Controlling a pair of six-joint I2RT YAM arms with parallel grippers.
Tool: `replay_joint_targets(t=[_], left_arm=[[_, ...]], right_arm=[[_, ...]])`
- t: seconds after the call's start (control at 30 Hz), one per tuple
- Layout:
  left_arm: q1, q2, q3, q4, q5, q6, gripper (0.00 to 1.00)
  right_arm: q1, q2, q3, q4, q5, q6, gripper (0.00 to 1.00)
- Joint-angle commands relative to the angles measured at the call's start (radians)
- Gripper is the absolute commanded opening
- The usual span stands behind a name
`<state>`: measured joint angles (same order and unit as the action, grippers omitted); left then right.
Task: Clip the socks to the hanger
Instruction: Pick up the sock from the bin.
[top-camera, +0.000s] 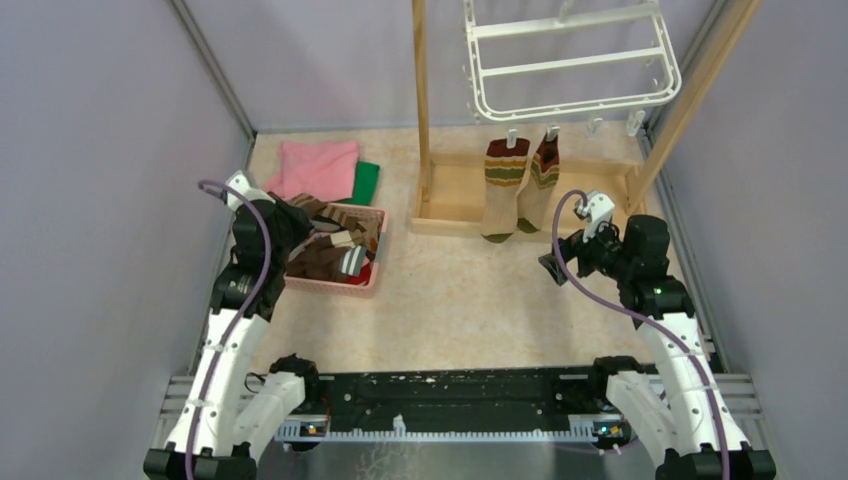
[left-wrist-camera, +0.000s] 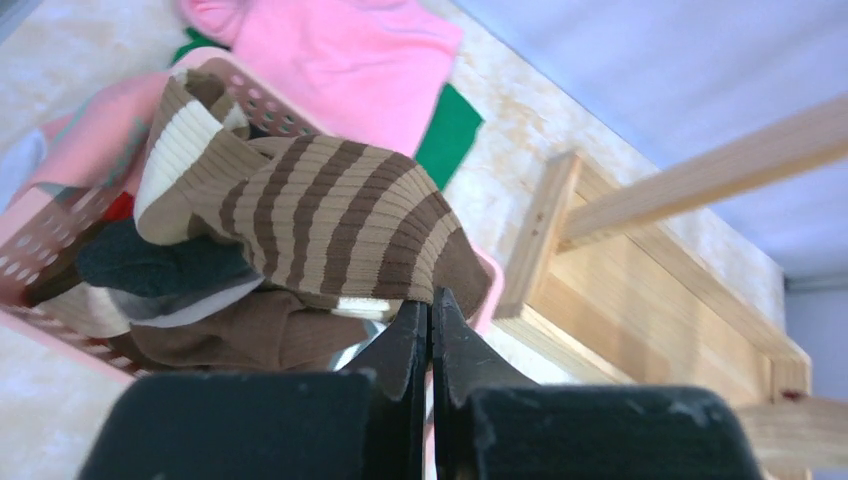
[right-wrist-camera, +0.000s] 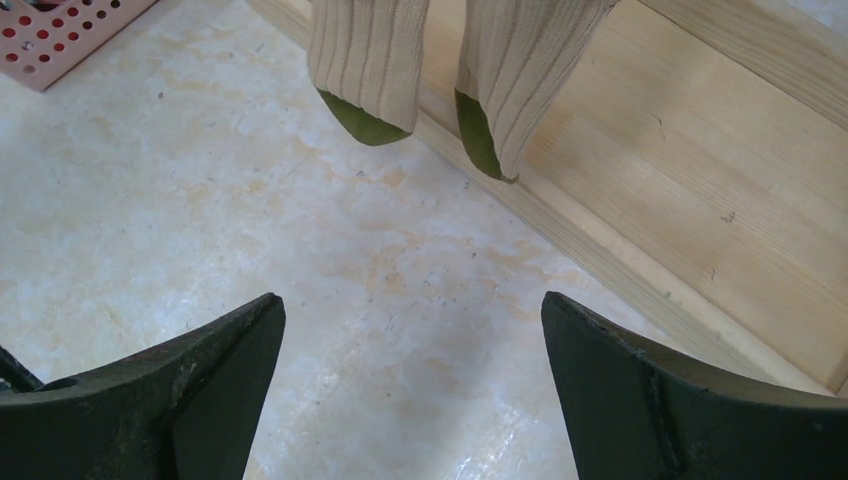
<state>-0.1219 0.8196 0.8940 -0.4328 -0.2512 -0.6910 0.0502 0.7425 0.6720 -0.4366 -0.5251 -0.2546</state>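
A brown-and-cream striped sock lies on top of the pile of socks in the pink basket. My left gripper is shut, its tips pinching that sock by its dark cuff. In the top view my left gripper is above the basket's left end. The white hanger hangs at the back. Two banded socks are clipped to its front edge; their green toes show in the right wrist view. My right gripper stands open over bare floor, below and right of them.
A wooden post frame with a flat base stands under the hanger. A pink cloth and a green cloth lie behind the basket. Grey walls close in left and right.
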Motion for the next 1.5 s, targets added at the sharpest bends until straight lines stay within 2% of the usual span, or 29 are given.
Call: replay_joint_targets(t=[0.0,0.1,0.2,0.3,0.4,0.47,0.57,0.63,0.8,0.93,1.03,1.23,1.47], left_arm=[[0.001,-0.024,0.067,0.037,0.204,0.122,0.0],[0.001,-0.032,0.11,0.101,0.445,0.223,0.0],[0.001,-0.042,0.138,0.172,0.702,0.28,0.0],[0.001,-0.028,0.169,0.226,0.911,0.256,0.0],[-0.004,-0.015,0.163,0.347,1.134,0.176,0.0],[-0.019,-0.017,0.138,0.456,1.206,0.096,0.0],[-0.081,-0.041,0.091,0.559,1.193,0.047,0.0],[-0.152,-0.048,0.046,0.623,1.145,0.022,0.0],[-0.465,0.03,-0.047,0.738,0.919,0.027,0.0],[-0.662,0.153,-0.072,0.869,0.772,-0.013,0.0],[-0.763,0.239,-0.04,0.913,0.612,-0.104,0.0],[-0.87,0.344,0.024,0.937,0.456,-0.256,0.0],[-0.875,0.381,0.004,0.985,0.355,-0.421,0.0]], right_arm=[[0.0,-0.015,0.009,0.004,-0.046,-0.022,0.99],[0.0,-0.013,0.008,-0.02,-0.136,-0.064,0.98],[0.0,-0.009,0.005,-0.08,-0.315,-0.178,0.96],[0.0,-0.001,0.01,-0.175,-0.498,-0.334,0.93],[0.0,0.025,0.034,-0.298,-0.613,-0.574,0.91],[0.002,0.048,0.076,-0.399,-0.66,-0.731,0.9],[0.002,0.089,0.162,-0.561,-0.727,-0.958,0.9],[0.002,0.111,0.222,-0.616,-0.769,-1.014,0.9],[0.024,0.156,0.375,-0.584,-0.769,-0.902,0.9],[0.026,0.176,0.451,-0.587,-0.774,-0.889,0.9],[0.039,0.198,0.497,-0.578,-0.78,-0.891,0.9],[0.07,0.223,0.525,-0.501,-0.797,-0.808,0.89],[0.076,0.194,0.473,-0.452,-0.78,-0.75,0.86]])
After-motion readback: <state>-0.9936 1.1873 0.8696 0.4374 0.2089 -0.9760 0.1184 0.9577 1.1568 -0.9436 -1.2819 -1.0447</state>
